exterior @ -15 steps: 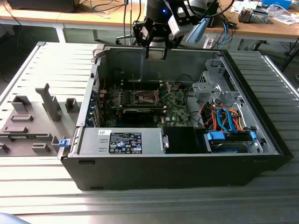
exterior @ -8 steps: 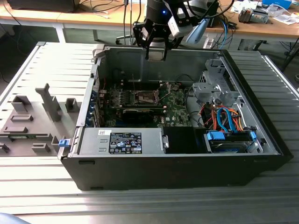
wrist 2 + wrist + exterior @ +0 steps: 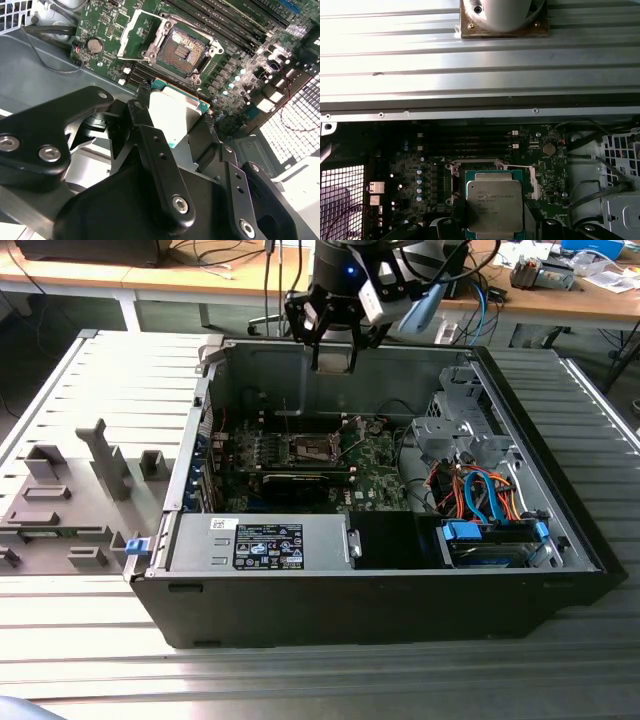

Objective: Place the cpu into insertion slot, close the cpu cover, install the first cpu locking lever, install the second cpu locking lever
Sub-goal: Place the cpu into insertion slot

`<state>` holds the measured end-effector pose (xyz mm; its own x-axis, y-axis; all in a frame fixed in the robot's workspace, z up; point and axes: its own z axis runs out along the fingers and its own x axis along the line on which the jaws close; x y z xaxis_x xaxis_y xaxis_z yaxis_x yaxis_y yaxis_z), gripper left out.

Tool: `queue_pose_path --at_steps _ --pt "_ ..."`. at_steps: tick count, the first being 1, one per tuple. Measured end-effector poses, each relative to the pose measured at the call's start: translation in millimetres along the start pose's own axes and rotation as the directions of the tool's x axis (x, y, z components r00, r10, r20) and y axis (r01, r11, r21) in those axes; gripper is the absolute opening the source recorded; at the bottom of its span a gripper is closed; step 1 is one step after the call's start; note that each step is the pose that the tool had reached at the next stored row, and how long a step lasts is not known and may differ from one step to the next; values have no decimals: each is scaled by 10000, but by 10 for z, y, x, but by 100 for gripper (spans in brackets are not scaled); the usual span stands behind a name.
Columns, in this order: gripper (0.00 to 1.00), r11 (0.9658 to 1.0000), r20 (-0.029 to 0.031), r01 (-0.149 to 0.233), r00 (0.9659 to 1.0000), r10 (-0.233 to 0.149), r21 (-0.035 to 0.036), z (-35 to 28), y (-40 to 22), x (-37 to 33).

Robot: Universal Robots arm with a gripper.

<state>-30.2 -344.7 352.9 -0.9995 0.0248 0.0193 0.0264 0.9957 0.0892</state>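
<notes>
Tool [image 3: 175, 122] clamps cpu [image 3: 172, 111] flat, high over computer case [image 3: 300, 615] interior; bare insertion slot [image 3: 182, 50] well below, apart.

The cpu [image 3: 494, 206] shows a dull silver metal top. The gripper [image 3: 175, 110] is matt black, with shiny screws [image 3: 181, 204]. The insertion slot [image 3: 182, 50] has a bright metal rim.
</notes>
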Motion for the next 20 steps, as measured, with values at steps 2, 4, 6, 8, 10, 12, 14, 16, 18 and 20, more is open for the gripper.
queue_pose_path --at_steps 2,4,6,8,10,12,14,16,18,20 --pt "54 10000 1 0 10000 0 0 8 -3 0" --pt "54 10000 -1 0 10000 0 1 17 -7 0" --pt "54 10000 -1 0 10000 0 2 24 -10 -1" --pt "54 10000 -1 0 10000 0 2 29 -13 -1" --pt "54 10000 -1 0 10000 0 2 36 -16 -1" --pt "54 10000 -1 0 10000 0 1 41 -18 -1" --pt "54 10000 -1 0 10000 0 1 46 -20 -1" --pt "54 10000 -1 0 10000 0 1 51 -22 -1" --pt "54 10000 -1 0 10000 0 1 56 -24 -2" --pt "54 10000 0 0 10000 0 1 60 -25 -2"
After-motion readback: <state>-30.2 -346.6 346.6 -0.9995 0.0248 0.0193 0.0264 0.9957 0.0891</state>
